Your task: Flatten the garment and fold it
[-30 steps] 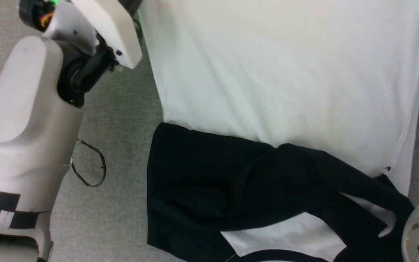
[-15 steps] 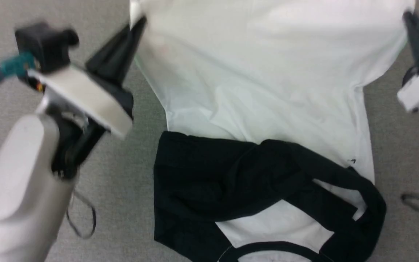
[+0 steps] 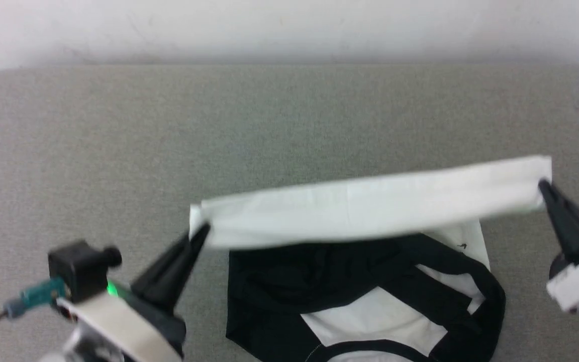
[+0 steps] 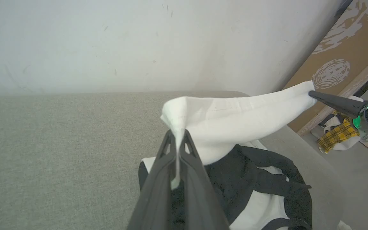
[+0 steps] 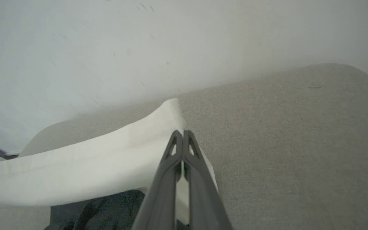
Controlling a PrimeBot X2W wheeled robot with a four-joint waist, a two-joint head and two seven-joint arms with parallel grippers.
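garment (image 3: 370, 211) soft matt cloth; table (image 3: 289, 125) coarse woven fabric

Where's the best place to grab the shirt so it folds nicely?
Grab the garment by its two white hem corners, one from each side. It stretches straight between the left gripper and right gripper, both pinched shut there, so the fold should land even.

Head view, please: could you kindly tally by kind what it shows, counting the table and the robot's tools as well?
Shirts: 1, the shirt, white with black sleeves, its white edge lifted.
Tools: 2, the left tool and the right tool, each shut on one end of that edge.
Tables: 1, the table, grey.
Total: 4.
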